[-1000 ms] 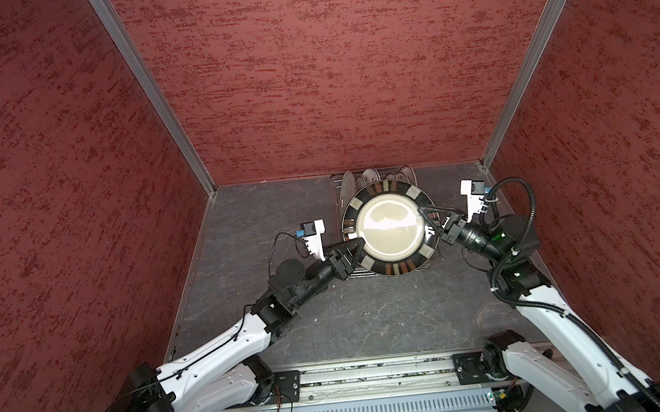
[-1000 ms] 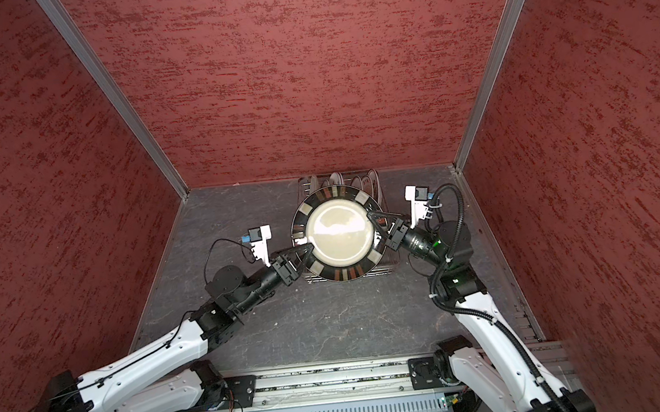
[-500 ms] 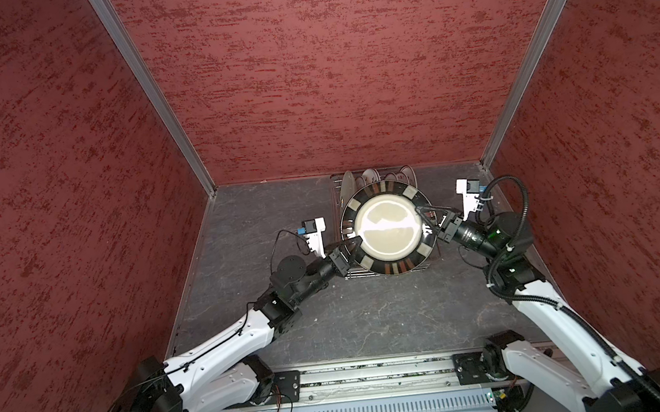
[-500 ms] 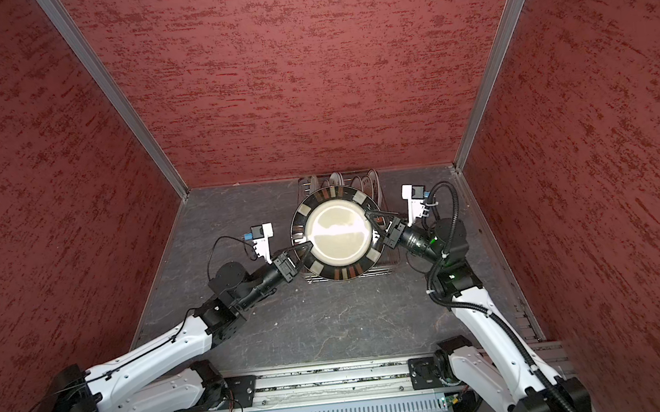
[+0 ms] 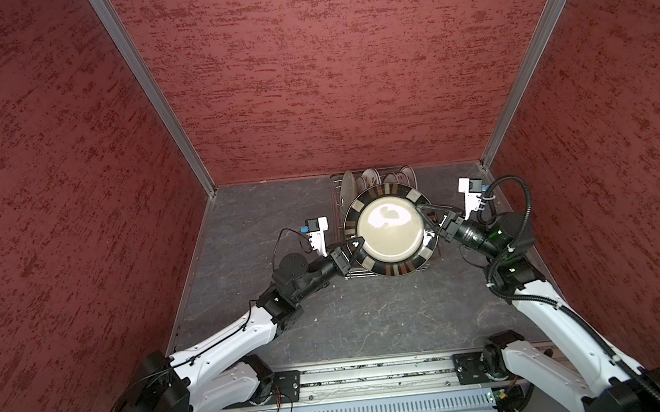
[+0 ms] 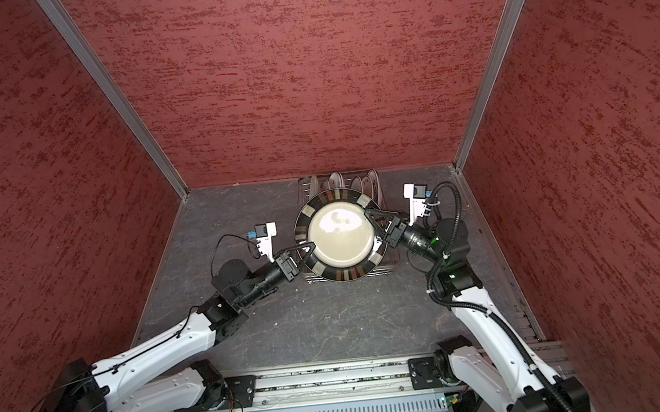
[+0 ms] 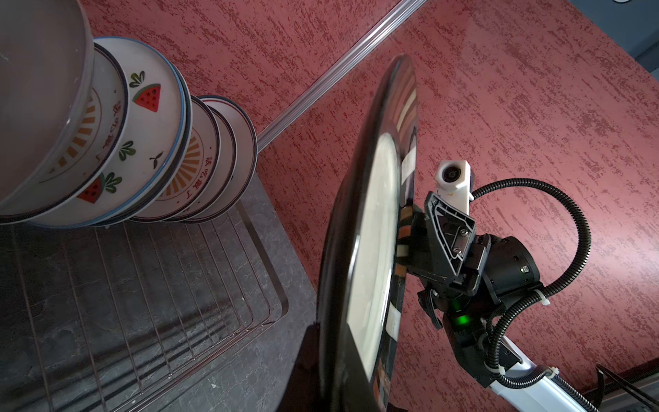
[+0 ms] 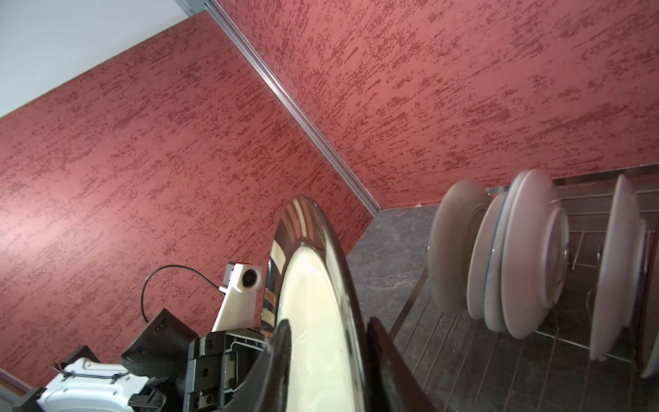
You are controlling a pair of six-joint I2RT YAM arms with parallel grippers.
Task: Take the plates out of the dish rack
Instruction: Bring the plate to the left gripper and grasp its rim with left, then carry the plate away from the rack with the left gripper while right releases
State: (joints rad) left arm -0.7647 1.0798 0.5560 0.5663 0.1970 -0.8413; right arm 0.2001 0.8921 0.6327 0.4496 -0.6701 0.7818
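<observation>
The dark-rimmed plate hangs above the rack, cream face upward. The left gripper clamps its rim. The right gripper has its jaws parted around the opposite rim.

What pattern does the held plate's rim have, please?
The plate has a black rim with cream and brown blocks, clearest in a top view.

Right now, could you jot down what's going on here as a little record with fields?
held item: dark-rimmed plate, cream centre, face up over the dish rack
left gripper: shut on the plate's rim
right gripper: open, jaws astride the opposite rim
in the rack: about six plates on edge in a row, watermelon and orange sunburst prints among them
</observation>
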